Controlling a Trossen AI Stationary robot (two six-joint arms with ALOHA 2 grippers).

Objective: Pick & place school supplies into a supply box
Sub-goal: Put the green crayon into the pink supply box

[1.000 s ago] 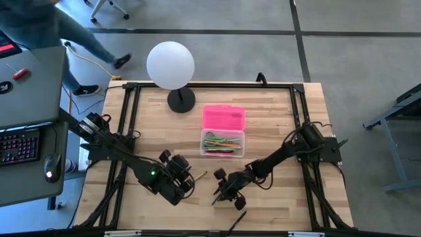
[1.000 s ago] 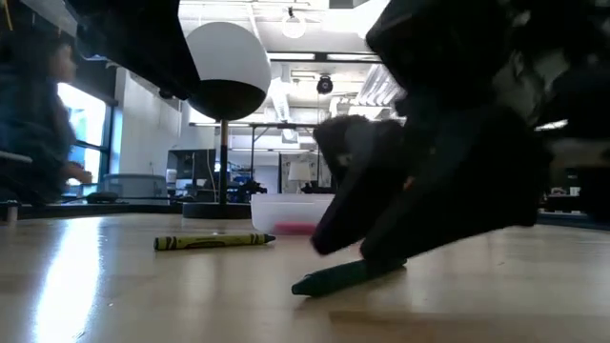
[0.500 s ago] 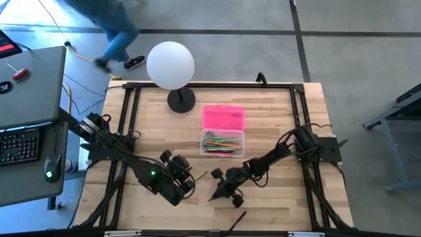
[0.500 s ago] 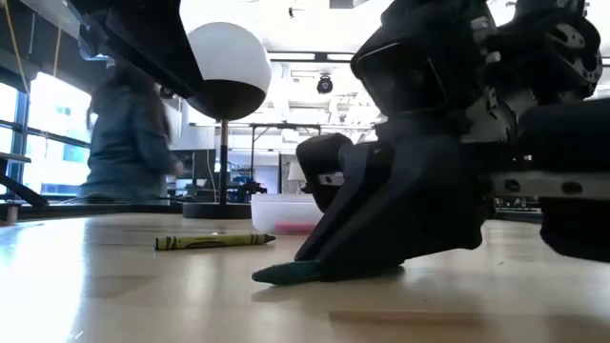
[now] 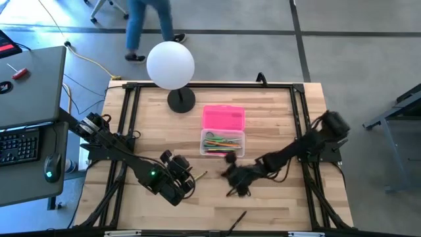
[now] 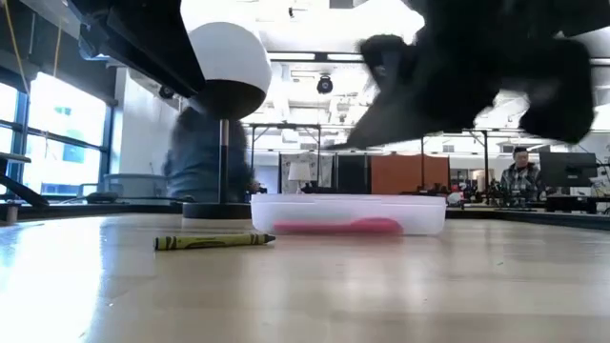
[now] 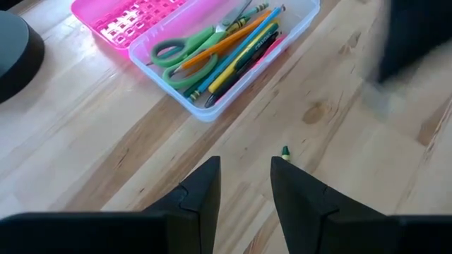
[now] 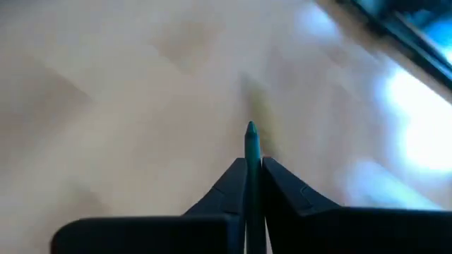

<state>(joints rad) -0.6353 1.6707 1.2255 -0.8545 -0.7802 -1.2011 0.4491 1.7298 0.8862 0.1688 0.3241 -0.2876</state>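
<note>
Green, thin and pointed, a crayon (image 8: 251, 152) is pinched between the closed right gripper (image 8: 253, 169) fingers, near the clear plastic supply box (image 5: 238, 150); the left gripper (image 7: 245, 185) is parted, empty.

Light wood-plank tabletop (image 5: 276, 105) with black frame rails along the edges. Resting on it: white globe lamp (image 5: 171, 64) on a dark round base near the far edge; clear supply box (image 5: 222, 143) mid-table, its pink lid (image 5: 223, 118) flat and touching its far side; yellow-green crayon (image 6: 214, 241) near the left arm; dark pencil (image 5: 237, 220) by the near edge.
</note>
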